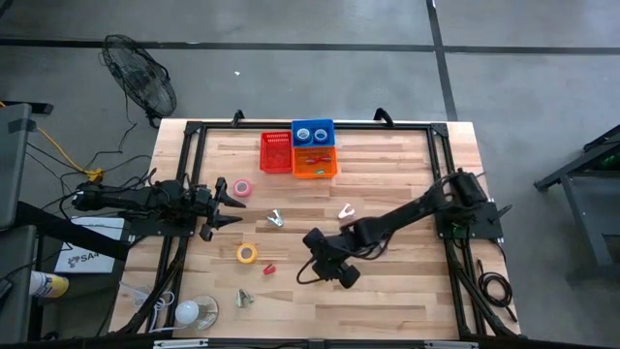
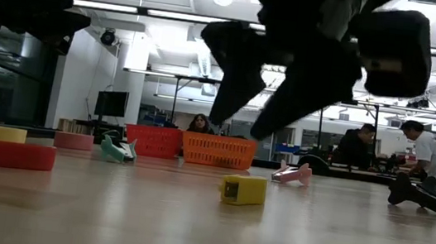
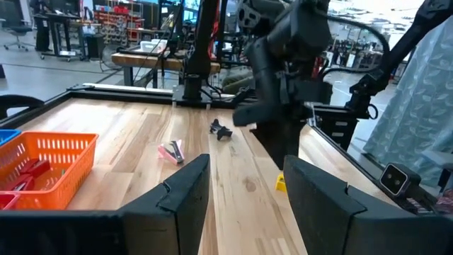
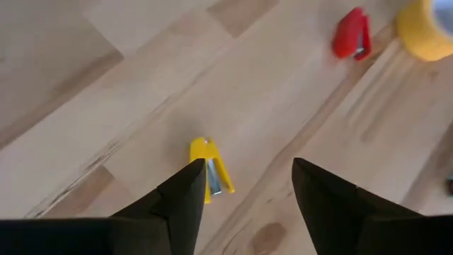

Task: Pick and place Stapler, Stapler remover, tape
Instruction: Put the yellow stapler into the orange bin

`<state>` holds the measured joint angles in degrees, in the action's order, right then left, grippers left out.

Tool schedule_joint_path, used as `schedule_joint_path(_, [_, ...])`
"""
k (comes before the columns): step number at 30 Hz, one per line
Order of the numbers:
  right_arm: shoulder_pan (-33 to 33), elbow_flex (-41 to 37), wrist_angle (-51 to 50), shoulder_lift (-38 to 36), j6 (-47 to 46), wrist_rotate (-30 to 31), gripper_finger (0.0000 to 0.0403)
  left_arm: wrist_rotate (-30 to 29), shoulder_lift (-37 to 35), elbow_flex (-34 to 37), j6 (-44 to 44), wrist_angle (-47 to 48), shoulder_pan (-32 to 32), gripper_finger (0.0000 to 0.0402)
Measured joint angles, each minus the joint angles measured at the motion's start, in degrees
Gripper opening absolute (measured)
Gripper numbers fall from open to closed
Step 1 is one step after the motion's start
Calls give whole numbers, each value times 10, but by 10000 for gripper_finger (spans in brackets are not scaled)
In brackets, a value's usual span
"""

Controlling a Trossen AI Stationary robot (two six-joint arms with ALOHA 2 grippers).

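Yellow stapler (image 4: 209, 168) on bare wood, just off the right gripper (image 4: 244, 185), near its 9 o'clock finger (image 4: 185, 197). Fingers parted, empty (hovering above the table (image 1: 407, 165)). Step in hand: approach for the pick. Next, probably: shift toward 9 o'clock to straddle the stapler, descend, close. Left gripper (image 3: 244, 188) parked open, holding nothing.

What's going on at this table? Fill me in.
The right gripper hovers with open jaws above a small yellow stapler on the wooden table, holding nothing. A red stapler and yellow tape roll lie farther off. The left gripper waits, open and empty, at the table's left side near a pink tape roll.
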<state>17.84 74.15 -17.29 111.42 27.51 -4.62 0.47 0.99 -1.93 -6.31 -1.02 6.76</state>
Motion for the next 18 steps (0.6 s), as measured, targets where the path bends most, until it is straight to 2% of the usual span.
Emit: schedule_joint_path(18, [4,0,3,46,0,-29,211,0,0,0,0,13,0,179])
